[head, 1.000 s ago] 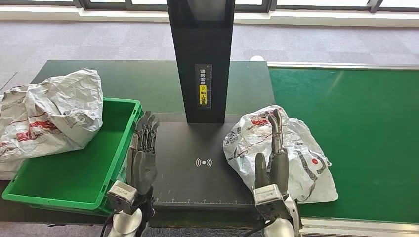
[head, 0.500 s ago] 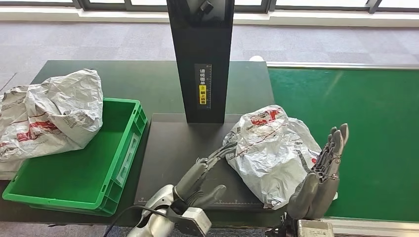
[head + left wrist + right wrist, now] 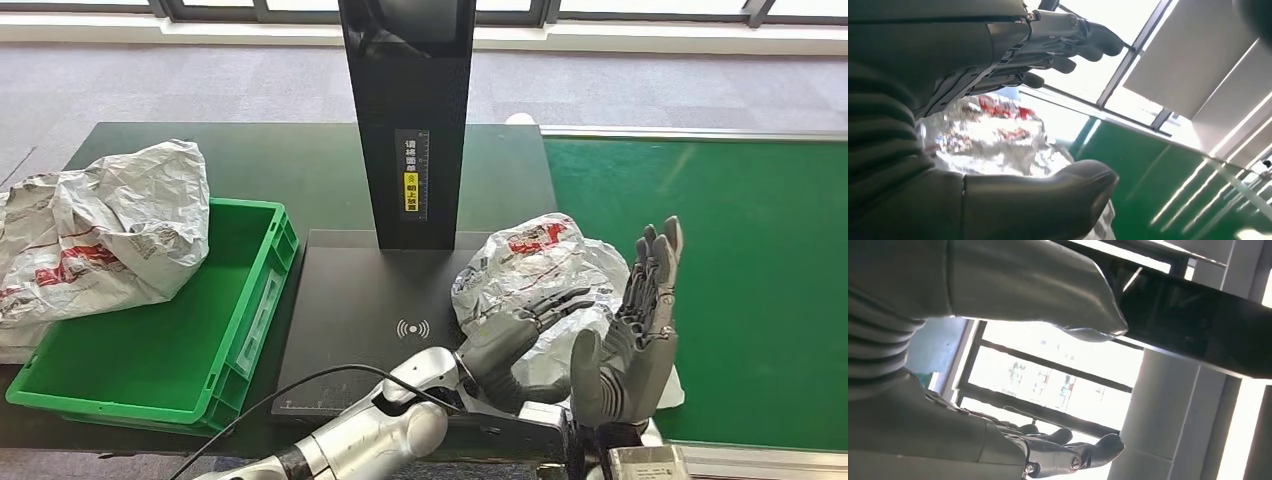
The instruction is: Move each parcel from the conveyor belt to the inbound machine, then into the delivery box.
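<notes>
A crumpled white parcel (image 3: 535, 268) with red print lies half on the inbound machine's black platform (image 3: 350, 300) and half on the green conveyor belt (image 3: 730, 270). My left arm reaches across the platform's front. My left hand (image 3: 512, 338) is spread against the parcel's near left side and holds nothing. My right hand (image 3: 635, 335) stands upright with its fingers apart at the parcel's near right side. In the left wrist view the parcel (image 3: 998, 135) sits between the thumb (image 3: 1048, 200) and the fingers (image 3: 1068, 45). Whether either hand presses the bag I cannot tell.
The green delivery box (image 3: 150, 350) stands left of the platform. A second white parcel (image 3: 95, 235) is draped over its far left rim. The machine's black column (image 3: 405, 120) rises behind the platform. The belt stretches away to the right.
My left arm has swung further right, bringing its hand up against the parcel. My right hand has shifted slightly left and up toward the parcel. The parcel has stayed put.
</notes>
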Tool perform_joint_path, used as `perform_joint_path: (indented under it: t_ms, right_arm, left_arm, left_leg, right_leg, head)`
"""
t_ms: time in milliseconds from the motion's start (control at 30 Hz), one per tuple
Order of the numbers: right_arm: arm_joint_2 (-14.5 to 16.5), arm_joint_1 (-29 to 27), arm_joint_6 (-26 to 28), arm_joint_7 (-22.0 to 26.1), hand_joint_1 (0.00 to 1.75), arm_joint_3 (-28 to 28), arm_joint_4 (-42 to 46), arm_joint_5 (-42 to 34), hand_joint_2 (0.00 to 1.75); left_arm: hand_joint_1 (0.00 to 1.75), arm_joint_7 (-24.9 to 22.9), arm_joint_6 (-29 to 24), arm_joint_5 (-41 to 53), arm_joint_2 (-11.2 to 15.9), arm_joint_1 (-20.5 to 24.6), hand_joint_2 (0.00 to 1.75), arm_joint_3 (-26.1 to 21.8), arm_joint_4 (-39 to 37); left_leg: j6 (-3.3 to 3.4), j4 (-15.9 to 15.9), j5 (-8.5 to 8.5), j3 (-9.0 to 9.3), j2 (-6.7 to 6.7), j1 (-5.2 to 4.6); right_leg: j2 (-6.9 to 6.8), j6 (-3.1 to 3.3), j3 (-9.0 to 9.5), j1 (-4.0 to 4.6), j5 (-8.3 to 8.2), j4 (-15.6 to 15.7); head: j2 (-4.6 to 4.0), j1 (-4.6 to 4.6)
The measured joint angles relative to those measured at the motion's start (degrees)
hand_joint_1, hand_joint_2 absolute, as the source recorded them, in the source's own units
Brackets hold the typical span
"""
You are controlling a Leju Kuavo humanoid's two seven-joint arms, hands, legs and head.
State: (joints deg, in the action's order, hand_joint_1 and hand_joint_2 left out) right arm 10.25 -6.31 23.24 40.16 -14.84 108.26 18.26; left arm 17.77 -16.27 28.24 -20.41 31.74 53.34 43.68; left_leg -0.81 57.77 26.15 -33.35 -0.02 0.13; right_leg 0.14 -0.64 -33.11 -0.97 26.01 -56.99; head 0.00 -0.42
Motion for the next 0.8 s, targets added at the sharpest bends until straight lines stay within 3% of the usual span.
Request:
perform_joint_path:
  t_ms: [200,500,633,800]
  right_arm:
    - [-2.82,0.73,0.14,0.03,0.0,0.0,4.13,-1.32,1.75]
    - [-3.73,1.19,0.39,0.02,0.0,-0.09,5.68,1.35,1.75]
    - [-3.28,1.5,-0.78,0.01,0.0,-0.31,5.7,2.52,1.75]
    - [-2.41,2.91,-2.51,0.0,0.0,-0.77,5.68,4.36,1.75]
  left_arm:
    - [0.0,-1.8,-1.07,-5.04,-0.16,2.89,1.75,10.58,-5.73]
    - [0.0,-2.58,-2.1,-8.86,-0.19,3.74,1.75,15.27,-8.33]
    - [0.0,-6.81,-5.03,-9.7,-0.2,4.08,1.75,18.59,-9.03]
    - [0.0,-12.01,-4.23,-4.53,-0.2,3.87,1.75,23.87,-10.23]
  left_leg:
    - [0.01,0.0,0.02,-0.04,-0.02,0.0]
    - [0.01,0.0,0.01,-0.03,-0.02,0.0]
    - [0.01,0.0,0.01,-0.04,-0.04,0.0]
    - [0.01,-0.01,0.01,-0.04,-0.04,0.0]
  right_leg:
    - [-0.01,0.0,-0.02,0.0,0.01,0.0]
    - [-0.02,-0.01,0.0,0.0,0.01,-0.01]
    - [-0.03,-0.01,0.01,0.0,0.01,-0.01]
    - [-0.04,-0.01,0.0,0.0,0.01,-0.01]
  head:
    - [0.0,0.0]
    - [0.0,0.0]
    - [0.0,0.0]
    - [0.0,0.0]
